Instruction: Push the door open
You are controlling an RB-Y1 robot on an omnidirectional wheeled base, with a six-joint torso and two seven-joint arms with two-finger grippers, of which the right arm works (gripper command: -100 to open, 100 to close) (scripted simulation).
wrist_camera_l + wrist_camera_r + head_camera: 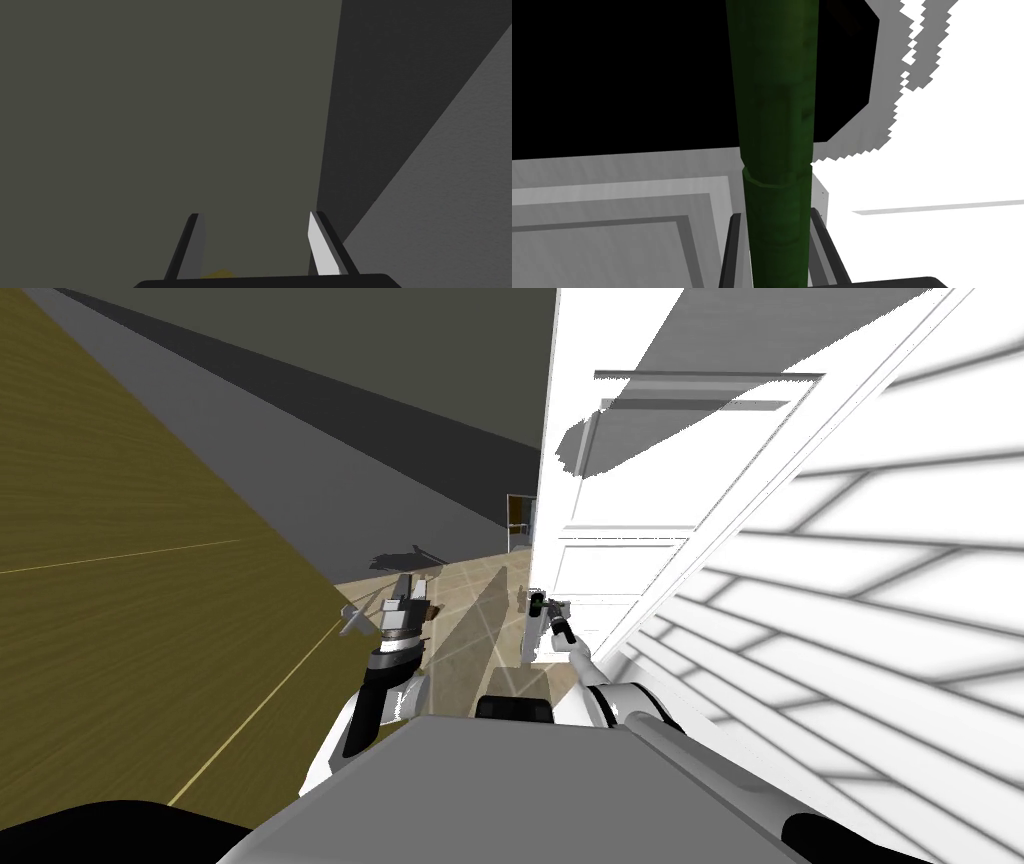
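My right gripper [775, 214] is clamped on the green handle [774, 100] of the white door [640, 488]. My left gripper [253, 214] hangs with its fingers apart. The door seems only partly open, so I judge most of the pushing remains

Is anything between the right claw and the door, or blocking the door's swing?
Nothing visible does. The right claw is shut on the dark green handle of the door, and nothing stands on the floor beside the door's free edge.

An olive wood-grain surface [120, 538] flanks a beige tiled floor [465, 613], white slatted wall [880, 588] opposite.
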